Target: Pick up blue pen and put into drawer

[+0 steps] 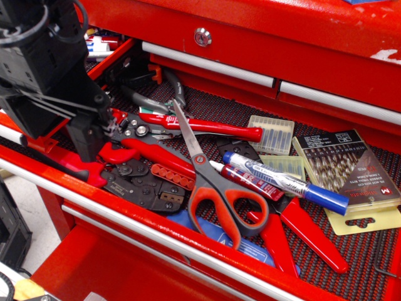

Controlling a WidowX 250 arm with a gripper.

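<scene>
The blue pen [282, 183] lies on top of other tools in the wide red drawer [188, 248], right of centre. Its big blue cap points right and its blue end points up-left. It rests over red tool handles, beside a slimmer red-labelled tube [244, 179] with a white tip. My black gripper [88, 139] hangs at the far left over red crimping pliers, well left of the pen and holding nothing I can see. Its jaws are seen side-on, so their gap is unclear. A small red drawer [116, 58] stands open at the upper left behind the gripper, mostly hidden.
Orange-handled scissors [210, 182] lie just left of the pen, almost touching the tube. Red-handled cutters [200, 127], crimping tools [141, 179], drill-bit cases [341, 166] and red handles [307, 241] crowd the mat. A closed drawer front with a lock [202, 36] rises behind.
</scene>
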